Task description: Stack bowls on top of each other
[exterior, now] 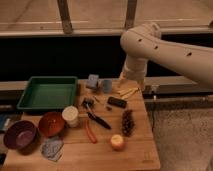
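The orange-red bowl (51, 123) sits upright at the table's front left. The dark purple bowl (21, 135) stands just left of it, touching or nearly touching; neither bowl is inside the other. My white arm reaches in from the right and bends down over the table's back right. My gripper (131, 86) is at its lower end, well above some yellow sticks (128, 92) and far from both bowls.
A green tray (48, 92) lies at back left and a cream cup (70, 116) stands right of the orange-red bowl. Pliers (96, 120), a black block (117, 102), a pine cone (128, 122), a yellow fruit (117, 142), a grey cloth (51, 148) and blue-grey items (93, 81) lie on the wooden table (135, 155).
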